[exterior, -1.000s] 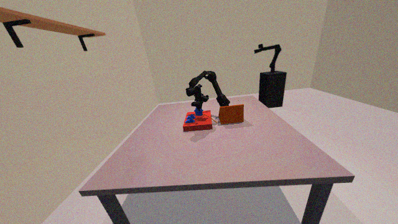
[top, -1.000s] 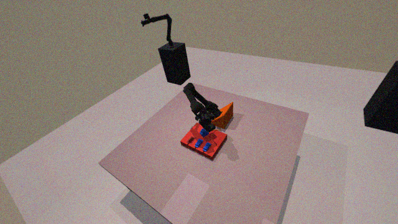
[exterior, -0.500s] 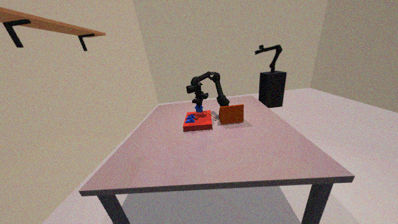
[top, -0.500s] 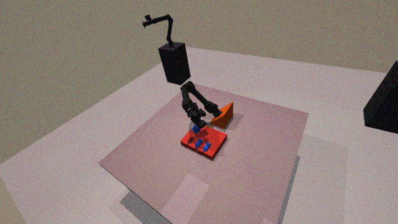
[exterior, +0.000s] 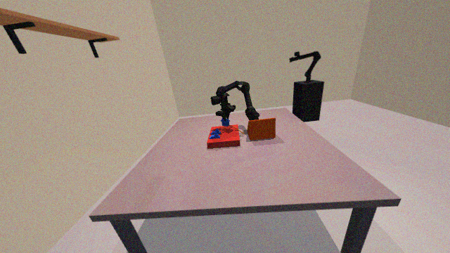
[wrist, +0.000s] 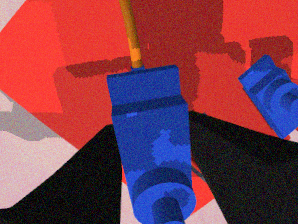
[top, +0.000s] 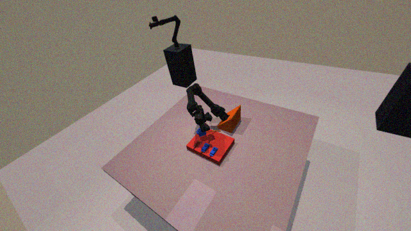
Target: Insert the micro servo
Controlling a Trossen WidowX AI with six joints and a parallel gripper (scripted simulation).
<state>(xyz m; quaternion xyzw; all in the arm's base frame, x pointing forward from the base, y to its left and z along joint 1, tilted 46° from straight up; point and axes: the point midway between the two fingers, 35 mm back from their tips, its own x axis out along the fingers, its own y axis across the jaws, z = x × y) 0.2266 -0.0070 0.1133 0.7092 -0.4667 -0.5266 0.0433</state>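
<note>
The loose blue micro servo [top: 201, 132] [exterior: 225, 122] [wrist: 150, 120] is held above the back left part of the red deck [top: 225, 141] [exterior: 225, 143] [wrist: 30, 55]. My gripper [top: 203, 129] [exterior: 225, 119] [wrist: 150, 127] is shut on its sides. In the wrist view the output shaft end is nearest the camera, and the orange cable [wrist: 131, 35] leads off the far end. Two blue servos [top: 205, 147] [top: 213, 151] sit in the deck. A dark spot, apparently the empty pocket [top: 196, 144], shows beside them at the left; the wrist view does not show it clearly.
An orange wedge-shaped block [top: 234, 120] [exterior: 261, 129] stands just beside the deck, close to my arm's base. A second arm stands on a black pedestal [top: 180, 65] [exterior: 308, 101] beyond the table. A wooden shelf [exterior: 63, 29] is on the wall.
</note>
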